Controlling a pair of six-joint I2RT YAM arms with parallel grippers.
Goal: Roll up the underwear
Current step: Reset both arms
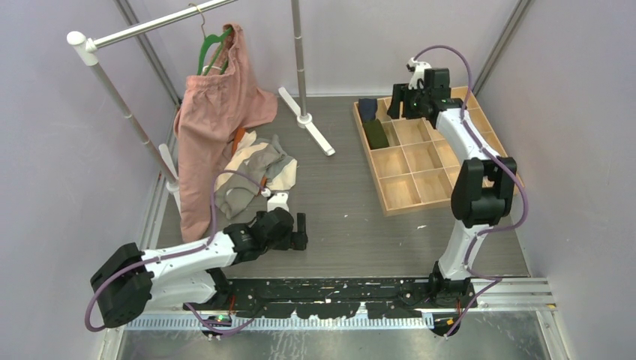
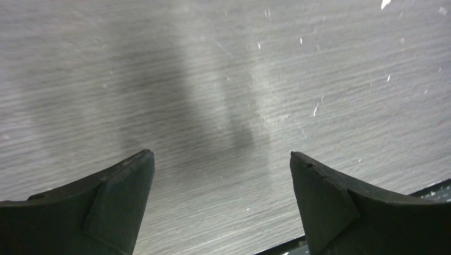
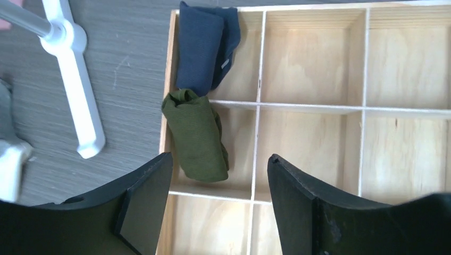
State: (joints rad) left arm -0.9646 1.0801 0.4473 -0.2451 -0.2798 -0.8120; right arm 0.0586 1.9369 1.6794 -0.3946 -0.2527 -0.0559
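Nearest, the left pincer [image 2: 222,212]: wide open, empty, low over the bare grey surface [image 2: 223,79], with nothing between its fingers and nothing below them.

Then the right pincer [image 3: 218,175]: parted as well, holding nothing, hanging above the wooden tray [image 3: 259,95]. Just under it, slightly to its left, the olive green underwear [image 3: 198,135]: rolled into a tight bundle and lying in a compartment at the tray's left edge, against the outer wall. One compartment beyond, in the corner, the navy underwear [image 3: 205,45]: rolled too, its near end at the divider, seemingly touching the olive roll. Bare wood in the other compartments in view.

Farther off, beyond the left pincer and toward the far left, a crumpled larger garment in grey and cream, lying on the surface at the foot of the large pink garment [image 1: 217,127] on its green hanger [image 1: 212,46].

Step in hand, by judgement: storing of the olive roll apparently done, with both pincers free.

Next move, probably: draw both arms back, leaving the grey and cream garment where it lies. After that, nothing more to roll.
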